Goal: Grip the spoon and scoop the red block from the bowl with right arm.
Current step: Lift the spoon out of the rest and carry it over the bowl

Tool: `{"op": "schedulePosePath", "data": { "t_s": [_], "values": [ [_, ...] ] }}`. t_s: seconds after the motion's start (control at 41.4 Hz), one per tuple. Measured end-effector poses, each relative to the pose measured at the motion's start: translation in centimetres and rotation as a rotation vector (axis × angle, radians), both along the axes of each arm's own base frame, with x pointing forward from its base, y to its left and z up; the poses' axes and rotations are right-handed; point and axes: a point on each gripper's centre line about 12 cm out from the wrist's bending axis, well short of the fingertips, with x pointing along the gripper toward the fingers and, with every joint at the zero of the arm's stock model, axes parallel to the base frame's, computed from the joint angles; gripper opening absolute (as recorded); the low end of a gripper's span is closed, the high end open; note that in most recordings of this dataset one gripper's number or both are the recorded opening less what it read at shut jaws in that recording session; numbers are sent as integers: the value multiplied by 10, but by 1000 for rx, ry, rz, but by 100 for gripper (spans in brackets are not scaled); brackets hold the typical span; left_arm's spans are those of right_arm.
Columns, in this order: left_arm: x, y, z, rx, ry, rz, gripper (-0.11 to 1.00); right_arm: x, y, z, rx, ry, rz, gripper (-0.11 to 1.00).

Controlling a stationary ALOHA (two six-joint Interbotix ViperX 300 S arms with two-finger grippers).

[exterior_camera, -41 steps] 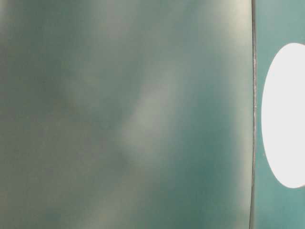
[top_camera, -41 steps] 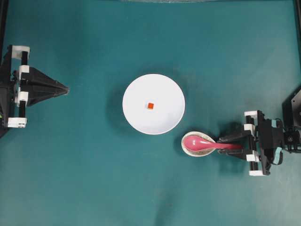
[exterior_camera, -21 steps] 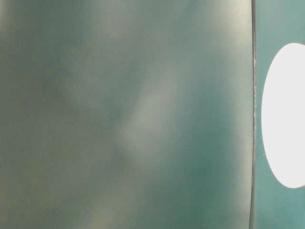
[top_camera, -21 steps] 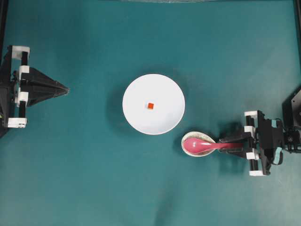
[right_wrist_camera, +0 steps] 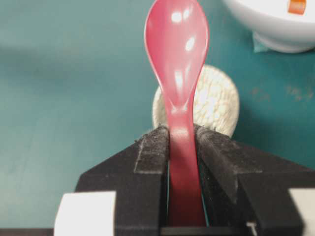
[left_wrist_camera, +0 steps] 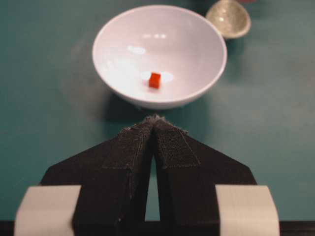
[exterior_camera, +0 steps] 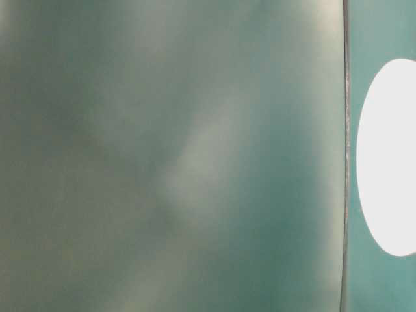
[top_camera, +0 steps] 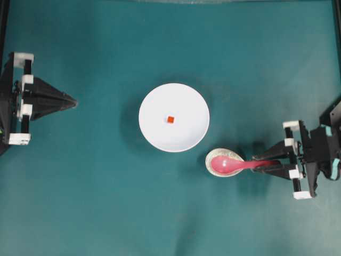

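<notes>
The right claw (right_wrist_camera: 183,135) has just pinched shut on the spoon (top_camera: 230,164) handle and seems to be lifting it off the speckled rest (right_wrist_camera: 216,101), ready for the red block (top_camera: 170,119) mid-bowl (top_camera: 152,104).

From my left wrist camera I look over the left gripper (left_wrist_camera: 153,120), its two black padded fingers (left_wrist_camera: 133,147) pressed together at the tips, with only a thin slit showing between them lower down. White blocks sit at the bottom corners of the frame on either side of the fingers. Just beyond the tips stands the bowl (left_wrist_camera: 197,93), white and round, on the teal table (left_wrist_camera: 44,98). The red block (left_wrist_camera: 155,80) lies near the middle of its floor, among a few bright light reflections. Past the bowl's far right rim I see a speckled beige rest (left_wrist_camera: 228,18), close beside the bowl; whether they touch I cannot tell
</notes>
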Motion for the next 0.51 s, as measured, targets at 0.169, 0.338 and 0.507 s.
{"op": "schedulePosePath", "data": {
  "t_s": [0.169,0.338,0.507],
  "values": [
    [0,0,0,-1,-2,0,0,5,-7,21,15,-21,-8,23],
    [-1,0,1,-1,-5,2,0,12,-20,45,8,-21,-21,23],
    [-1,0,1,0,-8,0,0,16,-40,70,-4,4,-39,23]
  ]
}}
